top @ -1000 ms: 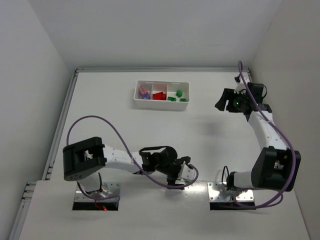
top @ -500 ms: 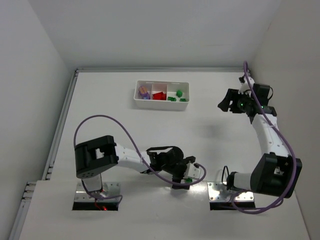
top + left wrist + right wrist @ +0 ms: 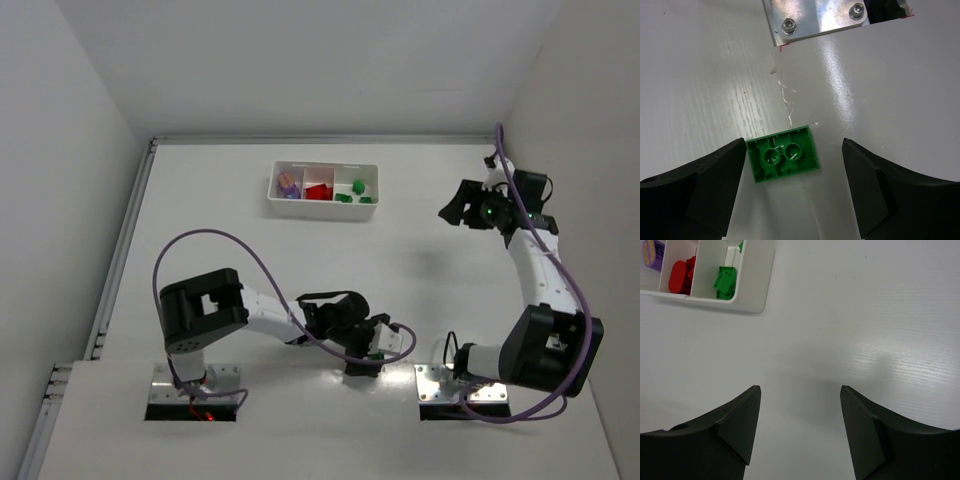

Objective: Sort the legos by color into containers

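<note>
A green lego (image 3: 782,160) lies upside down on the table between the fingers of my left gripper (image 3: 794,146), close to the left finger. The gripper is open and low over the lego near the table's front edge (image 3: 388,342). The white tray (image 3: 322,205) stands at the back. Its left compartment holds purple-blue legos (image 3: 288,184), the middle one red legos (image 3: 318,191), the right one green legos (image 3: 352,193). My right gripper (image 3: 455,210) is open and empty, raised over the table right of the tray. In the right wrist view (image 3: 800,388) the tray (image 3: 757,290) is at the top left.
The right arm's metal mounting plate (image 3: 815,20) lies just beyond the green lego, at the front edge (image 3: 440,383). Walls close the table at the back and on both sides. A purple cable (image 3: 200,245) loops over the left arm.
My left gripper has come down a little and shifted slightly to the right. My right gripper has drifted slightly right and nearer. The tray has not moved.
</note>
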Tool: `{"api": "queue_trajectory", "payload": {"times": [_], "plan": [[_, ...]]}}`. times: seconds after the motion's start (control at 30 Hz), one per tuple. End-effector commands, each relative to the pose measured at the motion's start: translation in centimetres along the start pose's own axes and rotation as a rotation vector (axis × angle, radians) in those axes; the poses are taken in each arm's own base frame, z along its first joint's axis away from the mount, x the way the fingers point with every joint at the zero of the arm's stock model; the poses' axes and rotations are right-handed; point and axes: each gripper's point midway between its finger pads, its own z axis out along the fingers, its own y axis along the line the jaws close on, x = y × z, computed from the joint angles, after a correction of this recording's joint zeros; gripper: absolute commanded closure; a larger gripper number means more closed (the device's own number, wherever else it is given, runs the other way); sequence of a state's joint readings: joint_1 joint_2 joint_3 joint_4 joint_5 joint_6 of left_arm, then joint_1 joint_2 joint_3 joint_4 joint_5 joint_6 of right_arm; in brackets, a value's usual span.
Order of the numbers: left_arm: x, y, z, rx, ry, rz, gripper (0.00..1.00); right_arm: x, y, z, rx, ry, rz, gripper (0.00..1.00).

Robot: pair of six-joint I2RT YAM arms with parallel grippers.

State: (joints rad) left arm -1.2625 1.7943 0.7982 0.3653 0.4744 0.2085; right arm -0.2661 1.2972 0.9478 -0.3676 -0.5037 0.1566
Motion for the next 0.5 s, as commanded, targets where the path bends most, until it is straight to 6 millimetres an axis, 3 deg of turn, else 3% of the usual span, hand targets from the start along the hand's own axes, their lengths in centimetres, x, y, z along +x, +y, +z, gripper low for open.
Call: {"api": "queue_trajectory", "payload": {"times": [0.0, 0.23, 0.33, 0.37, 0.47], "plan": [[-1.5, 1.5, 0.3, 0.001, -0.051, -0.023, 0.17, -0.9, 0.3, 0.0, -0.032, -0.027, -0.023, 0.34], [-1.2, 2.3, 0.5, -0.006, -0.05, -0.06, 0.46, -0.9, 0.1, -0.2, -0.034, -0.03, -0.027, 0.35], [-0.8, 2.4, 0.3, -0.003, -0.046, -0.058, 0.7, -0.3, -0.1, 0.1, -0.034, -0.015, -0.03, 0.35], [-1.5, 2.5, 0.1, -0.008, -0.063, -0.047, 0.81, -0.1, -0.1, 0.1, -0.034, -0.007, -0.025, 0.35], [-2.2, 2.5, -0.9, -0.034, -0.079, -0.026, 0.86, 0.1, 0.0, 0.1, -0.043, 0.0, -0.042, 0.35]]}}
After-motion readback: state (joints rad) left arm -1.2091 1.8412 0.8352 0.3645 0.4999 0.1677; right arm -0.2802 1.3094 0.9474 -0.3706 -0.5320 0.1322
